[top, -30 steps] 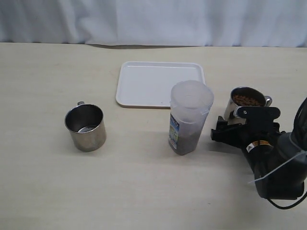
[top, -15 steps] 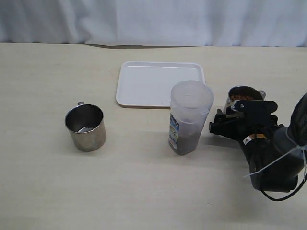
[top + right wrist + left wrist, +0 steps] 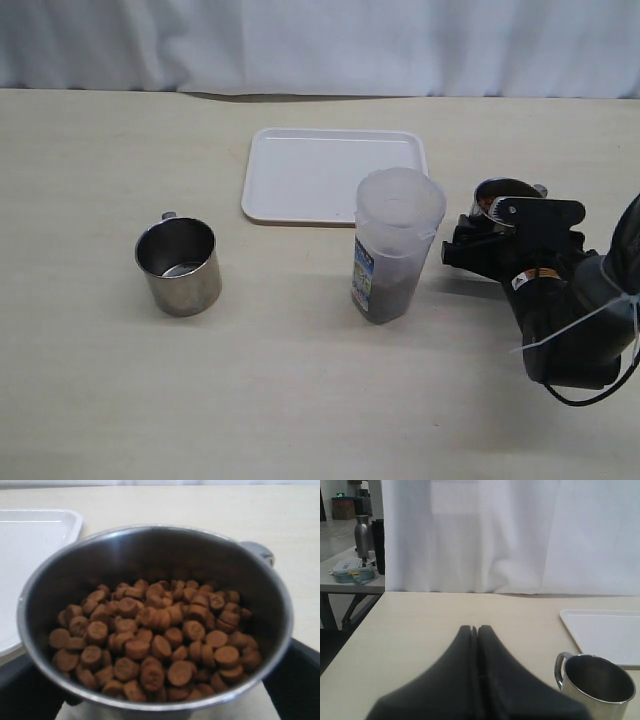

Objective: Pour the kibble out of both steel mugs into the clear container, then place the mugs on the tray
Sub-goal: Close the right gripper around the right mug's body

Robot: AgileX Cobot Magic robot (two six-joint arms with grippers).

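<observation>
An empty steel mug (image 3: 178,265) stands at the left of the table and shows again in the left wrist view (image 3: 597,680). The clear container (image 3: 398,245) stands in the middle with kibble (image 3: 385,295) in its bottom. Behind it lies the white tray (image 3: 335,175), bare. A second steel mug (image 3: 503,192), full of kibble (image 3: 155,635), is held just off the table, right of the container. My right gripper (image 3: 492,222) holds this mug, with one finger (image 3: 20,690) on each side of it. My left gripper (image 3: 474,628) is shut and holds nothing, over the table beside the empty mug.
A white curtain (image 3: 320,45) hangs along the table's back edge. Off the table's left side, the left wrist view shows another table (image 3: 350,582) with a metal bottle (image 3: 363,534). The right arm's body (image 3: 570,320) covers the table's right front.
My right gripper has moved forward and up with the full mug, which it holds and mostly hides in the exterior view. Nothing else moved.
</observation>
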